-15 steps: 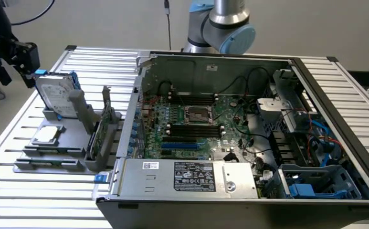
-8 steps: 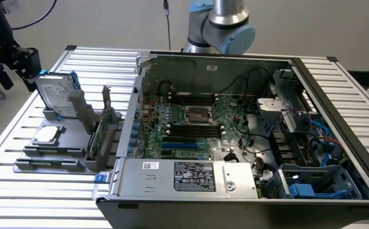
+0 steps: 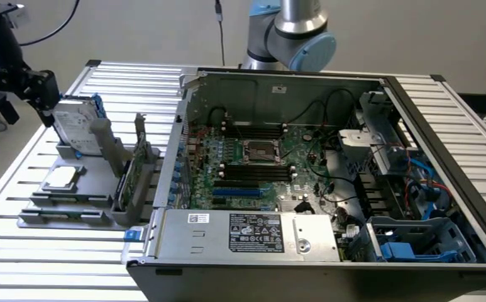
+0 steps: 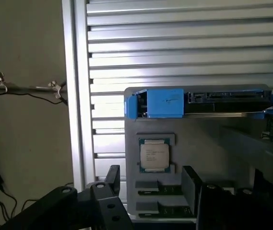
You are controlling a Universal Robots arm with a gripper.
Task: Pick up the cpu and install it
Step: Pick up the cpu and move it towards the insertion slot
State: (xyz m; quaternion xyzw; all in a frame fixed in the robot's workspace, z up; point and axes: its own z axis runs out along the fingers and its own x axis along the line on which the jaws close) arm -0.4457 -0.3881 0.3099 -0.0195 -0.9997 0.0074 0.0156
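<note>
Slatted aluminium bench (image 3: pixel 49 264) carried an open computer case (image 3: pixel 276 85). Just beside the case, toward the exterior view's left, sat a grey parts tray (image 3: pixel 66 217).

Cpu (image 4: pixel 154 155) lay flat in a shallow pocket of the tray, metal top up. It was near the hard drive (image 3: pixel 73 123), which stood upright in blue brackets at one end of the tray.

Fingers (image 4: pixel 113 178) were spread wide with nothing between them, hovering above the tray. In the wrist view the cpu sat in line with the gap between the two tips, untouched.

Motherboard socket (image 3: pixel 259 151) sat inside the case, well apart from the tray. It appeared to hold no chip. Could not tell whether its latch was open.

Progress, as judged: early.
- Arm was lined up over the cpu.
- No grasp had been made.
- No lift off the tray, no carry across to the socket, no seating.
- The whole of the pick and the install was yet to be done.
</note>
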